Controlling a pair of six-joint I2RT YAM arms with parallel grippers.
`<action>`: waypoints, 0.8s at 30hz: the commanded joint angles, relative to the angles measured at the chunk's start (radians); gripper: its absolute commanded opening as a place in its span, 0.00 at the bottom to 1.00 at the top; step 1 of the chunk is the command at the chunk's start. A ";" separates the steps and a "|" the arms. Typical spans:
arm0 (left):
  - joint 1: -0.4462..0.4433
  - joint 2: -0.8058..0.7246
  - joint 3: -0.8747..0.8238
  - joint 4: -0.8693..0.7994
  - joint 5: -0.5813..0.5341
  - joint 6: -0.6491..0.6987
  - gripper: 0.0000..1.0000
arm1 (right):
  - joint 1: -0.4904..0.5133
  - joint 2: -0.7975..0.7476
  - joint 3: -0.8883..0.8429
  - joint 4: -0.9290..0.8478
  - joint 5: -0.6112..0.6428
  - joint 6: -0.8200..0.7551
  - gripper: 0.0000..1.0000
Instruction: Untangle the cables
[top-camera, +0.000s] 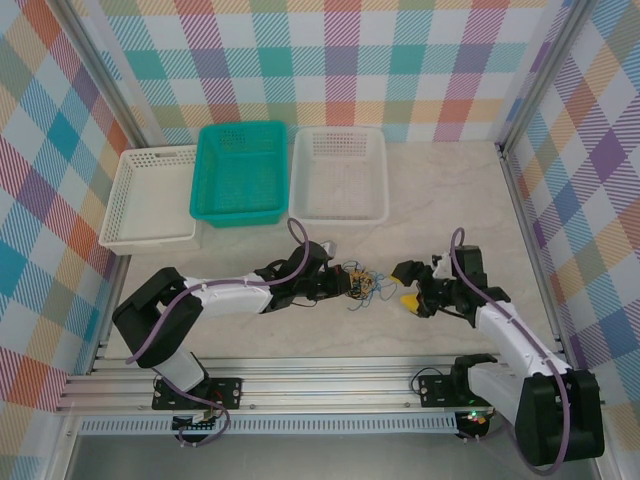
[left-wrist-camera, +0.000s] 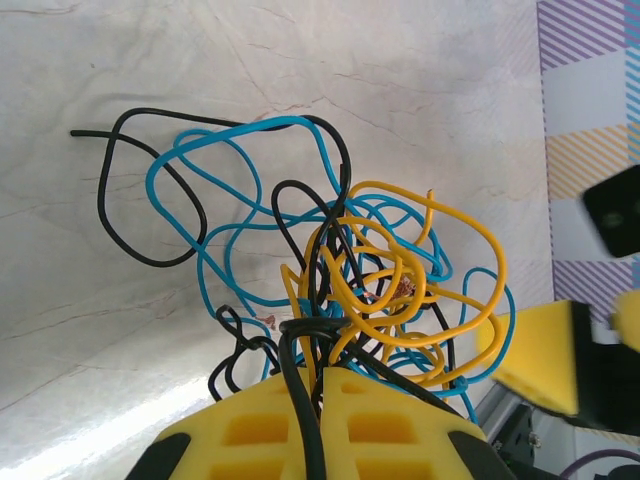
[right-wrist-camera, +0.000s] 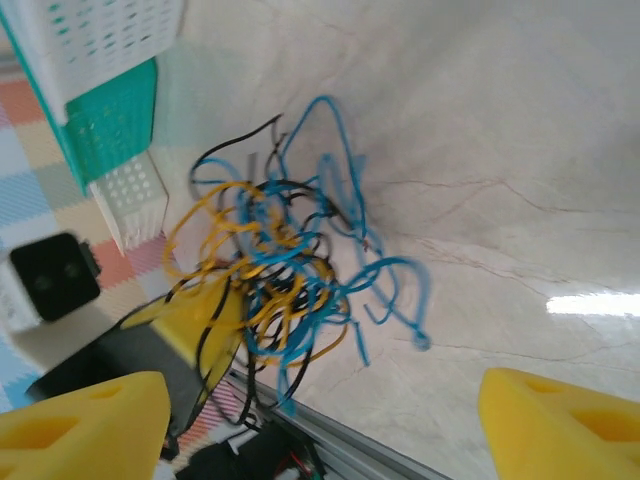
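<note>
The cables (top-camera: 362, 283) form one tangled clump of blue, black and yellow wires held above the marble tabletop, between the two arms. My left gripper (top-camera: 340, 285) reaches the clump from the left. In the left wrist view its yellow pads (left-wrist-camera: 270, 430) are pressed together on a black cable (left-wrist-camera: 300, 390), with the rest of the clump (left-wrist-camera: 380, 290) fanning out beyond them. My right gripper (top-camera: 408, 286) sits just right of the clump. In the right wrist view its fingers (right-wrist-camera: 80, 425) stand wide apart with nothing between them, and the cables (right-wrist-camera: 270, 270) lie ahead of them.
Three baskets line the back of the table: white (top-camera: 150, 195), teal (top-camera: 240, 170), white (top-camera: 340, 172). An aluminium rail (top-camera: 300, 385) runs along the near edge, close below the clump. Plaid walls enclose the left, back and right sides.
</note>
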 joint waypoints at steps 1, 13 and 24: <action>-0.004 0.007 -0.025 0.059 0.019 -0.017 0.00 | 0.031 -0.015 -0.020 0.131 0.050 0.157 0.76; -0.004 0.027 -0.042 0.103 0.019 -0.034 0.00 | 0.054 0.034 -0.012 0.201 0.044 0.181 0.52; -0.011 0.052 -0.045 0.135 0.026 -0.044 0.00 | 0.123 0.149 -0.013 0.262 0.083 0.158 0.39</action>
